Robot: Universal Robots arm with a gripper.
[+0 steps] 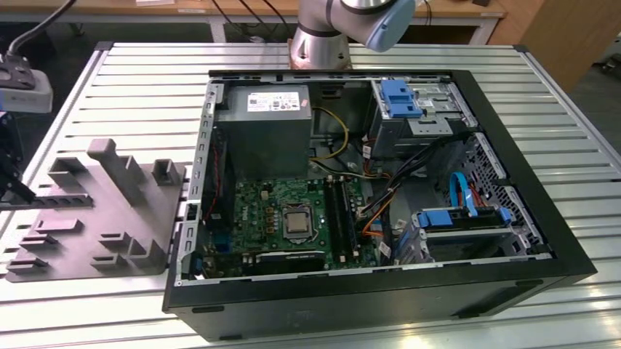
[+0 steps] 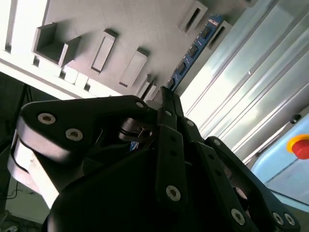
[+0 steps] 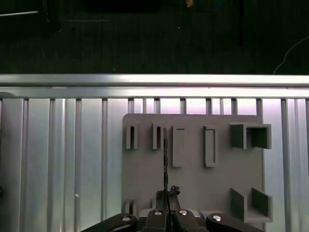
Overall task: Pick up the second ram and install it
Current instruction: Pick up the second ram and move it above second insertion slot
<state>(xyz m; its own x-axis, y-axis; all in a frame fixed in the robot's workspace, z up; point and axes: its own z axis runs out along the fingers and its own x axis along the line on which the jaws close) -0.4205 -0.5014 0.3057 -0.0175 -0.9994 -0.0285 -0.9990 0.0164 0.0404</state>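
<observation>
The second ram (image 2: 194, 48) is a slim dark-blue strip with a row of chips. It runs out from my gripper (image 2: 166, 94), whose black fingers are shut on its near end. In the first wrist view the ram (image 3: 165, 154) appears edge-on as a thin dark line above the gripper (image 3: 166, 194), over the grey slotted holder (image 3: 193, 183). At the exterior view's left edge, the ram (image 1: 51, 200) is a dark horizontal strip held by the gripper (image 1: 14, 196) over the holder (image 1: 107, 218). The green motherboard (image 1: 281, 211) with its long black memory slots (image 1: 339, 211) lies inside the open case.
The black computer case (image 1: 388, 291) lies open on the slatted metal table (image 1: 145, 87), with a grey power-supply box (image 1: 267, 123), blue drive brackets (image 1: 400, 98) and loose cables inside. The arm's base (image 1: 321, 40) stands behind the case. A red button (image 2: 300, 145) sits off to one side.
</observation>
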